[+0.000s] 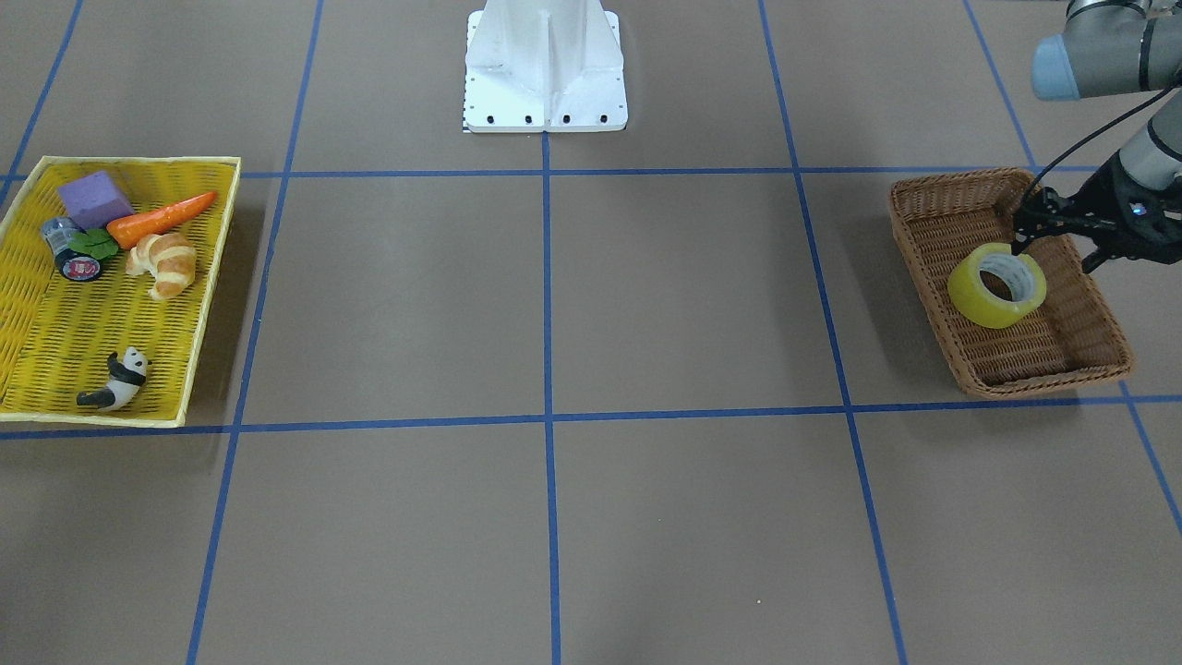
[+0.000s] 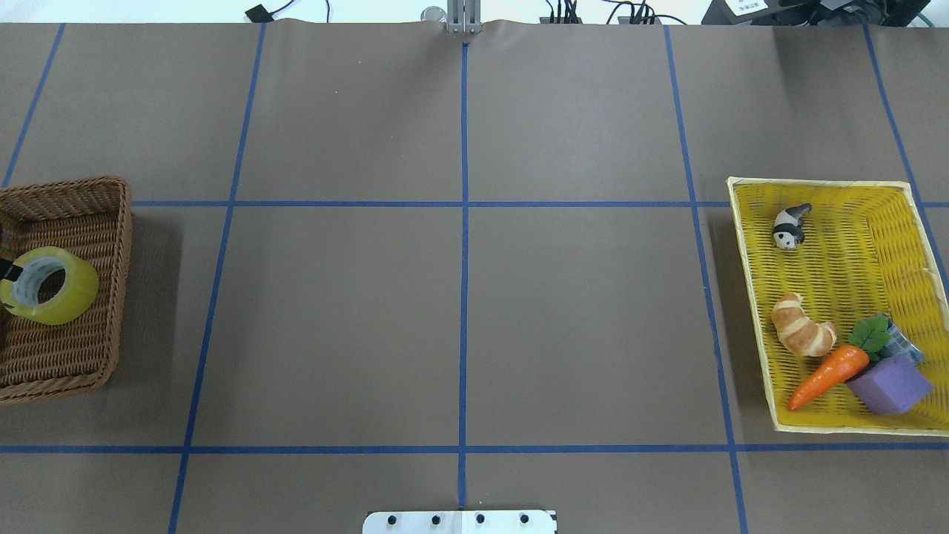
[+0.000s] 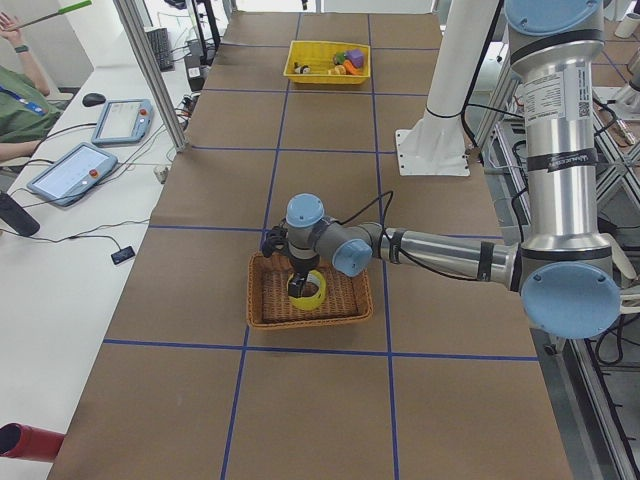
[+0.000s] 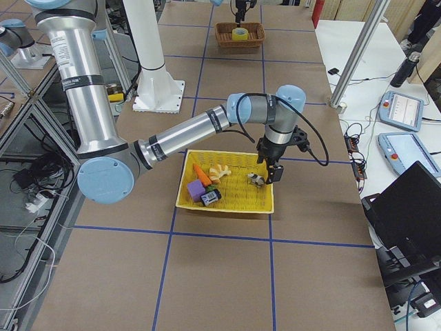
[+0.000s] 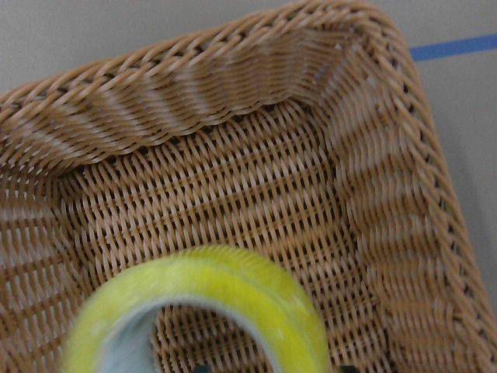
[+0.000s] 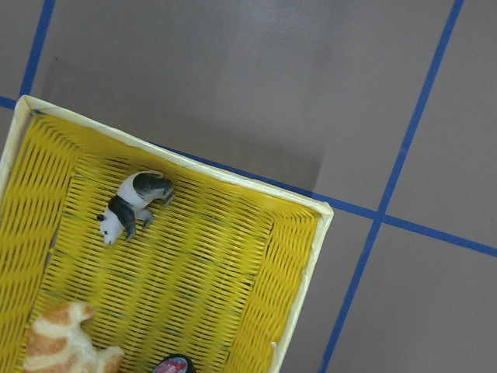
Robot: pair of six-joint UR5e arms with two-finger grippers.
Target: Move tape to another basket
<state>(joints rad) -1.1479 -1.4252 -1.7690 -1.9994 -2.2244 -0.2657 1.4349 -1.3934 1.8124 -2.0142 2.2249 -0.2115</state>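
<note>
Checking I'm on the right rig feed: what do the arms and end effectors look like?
Both are silver-grey tubes with pale blue joint caps: left arm, right arm. A white printed label wraps each upper link, and a black cable loops near each wrist. The left end effector and right end effector are black.

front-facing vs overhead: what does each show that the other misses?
Front-facing only: the left arm, its fingers at the rim of the tape, and the red label on the can. Overhead only: cables along the far edge of the table; of the arm, just a black tip at the frame's edge. Both: the tape lying flat in the brown basket, and the yellow tray with panda, croissant, carrot, purple block.
</note>
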